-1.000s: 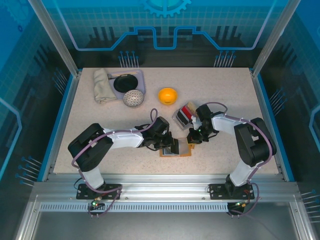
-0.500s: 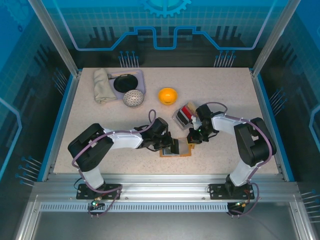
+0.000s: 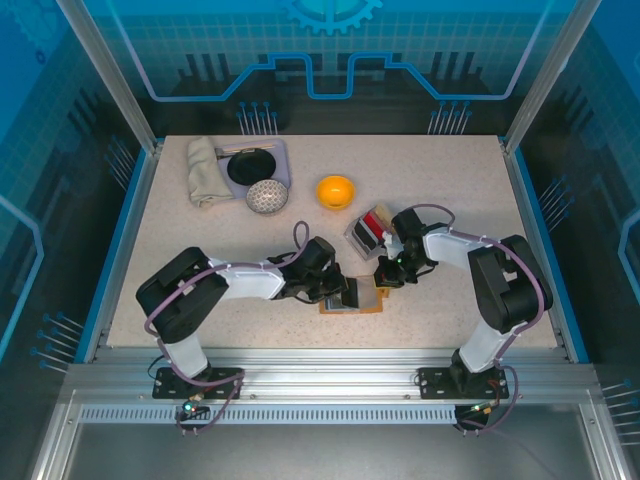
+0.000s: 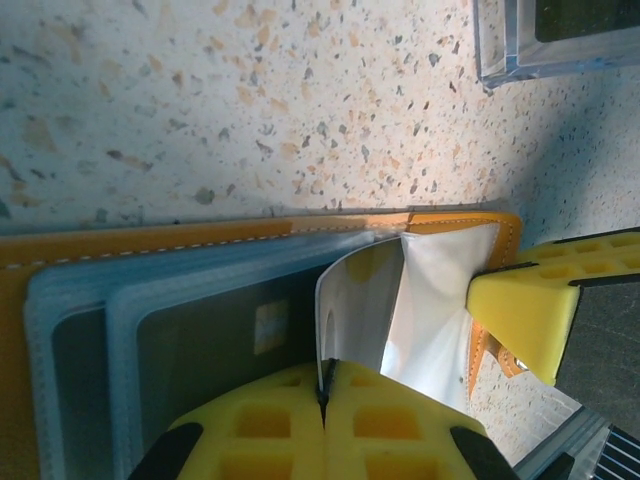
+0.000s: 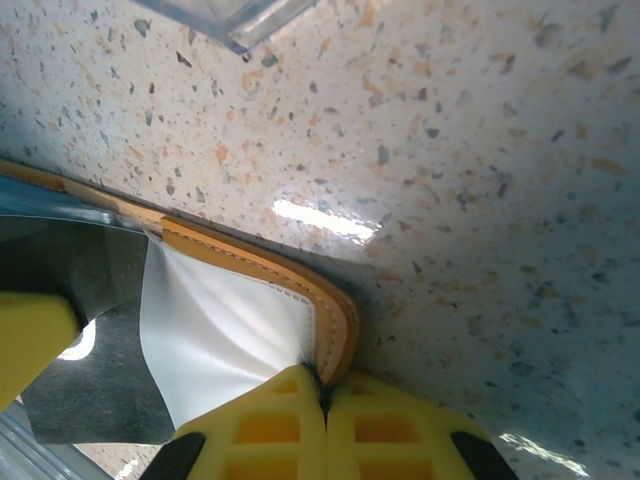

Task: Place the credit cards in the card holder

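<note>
I have the holder (image 4: 100, 250) lying open on the worktop (image 4: 250, 100), caught between both arms. It is a small tan-orange leather bifold with a rounded corner and pale stitching along its rim.

My left end effector (image 4: 325, 392) has its yellow, waffle-patterned pads pressed together on a thin, curling inner flap of the holder. The flap rises straight out from between the tips. Beside those pads, on the left of the left wrist view, lie the clear sleeves (image 4: 90, 340). They are glossy, grey-tinted plastic pockets stacked edge over edge, and something small and pale shows through one of them. I cannot tell what it is.

My right end effector (image 5: 322, 392) is clamped shut on the holder's leather edge at the corner. The white lining (image 5: 210, 320) stretches smooth and taut away from its tips towards the left end effector, which is just beside it.

The cards (image 3: 377, 220) stand on edge in the tray (image 3: 362, 232), just beyond the right end effector. A red card is the plainest among them. The tray is clear, hard plastic with square corners. The worktop is a speckled, slightly shiny stone-look surface.
</note>
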Tool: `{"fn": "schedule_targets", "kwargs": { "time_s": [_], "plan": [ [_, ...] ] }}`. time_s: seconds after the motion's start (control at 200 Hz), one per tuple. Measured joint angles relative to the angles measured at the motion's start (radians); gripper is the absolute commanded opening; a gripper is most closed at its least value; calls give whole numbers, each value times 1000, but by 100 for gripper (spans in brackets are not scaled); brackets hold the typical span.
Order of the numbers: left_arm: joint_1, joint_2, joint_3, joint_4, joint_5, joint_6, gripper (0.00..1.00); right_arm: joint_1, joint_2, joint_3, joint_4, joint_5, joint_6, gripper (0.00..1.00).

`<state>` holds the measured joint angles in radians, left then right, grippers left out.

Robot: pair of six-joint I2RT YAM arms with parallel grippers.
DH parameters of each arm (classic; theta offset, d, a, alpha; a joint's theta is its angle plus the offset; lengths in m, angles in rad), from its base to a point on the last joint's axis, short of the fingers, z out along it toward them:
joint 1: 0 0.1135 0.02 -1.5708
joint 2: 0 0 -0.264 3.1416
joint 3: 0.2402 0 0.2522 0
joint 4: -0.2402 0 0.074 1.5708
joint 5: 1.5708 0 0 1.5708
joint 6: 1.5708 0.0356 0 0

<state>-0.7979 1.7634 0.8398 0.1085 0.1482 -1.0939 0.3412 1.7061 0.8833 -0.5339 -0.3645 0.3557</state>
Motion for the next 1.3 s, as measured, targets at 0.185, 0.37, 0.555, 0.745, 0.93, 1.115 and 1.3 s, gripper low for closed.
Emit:
{"fn": "schedule_targets", "kwargs": {
  "time_s": [0.185,0.37,0.555,0.745,0.93,1.115,1.3],
  "plan": [
    [0,8,10,-3,0,0,0,0,-6,-1,-1,17,0,4],
    [-10,-16,-27,39,-23,-1,0,0,-7,-1,-1,19,0,3],
    [-18,-26,-43,55,-40,-4,0,0,-7,-1,1,19,0,3],
    [-19,-31,-45,57,-48,-4,0,0,-7,-1,1,19,0,4],
    [-16,-18,-69,127,-23,-5,0,0,-4,0,1,16,0,15],
    [4,13,-69,188,43,-6,0,1,-2,1,3,14,0,29],
    [11,18,-102,269,64,-18,0,6,-13,0,0,23,4,32]
  ]
}}
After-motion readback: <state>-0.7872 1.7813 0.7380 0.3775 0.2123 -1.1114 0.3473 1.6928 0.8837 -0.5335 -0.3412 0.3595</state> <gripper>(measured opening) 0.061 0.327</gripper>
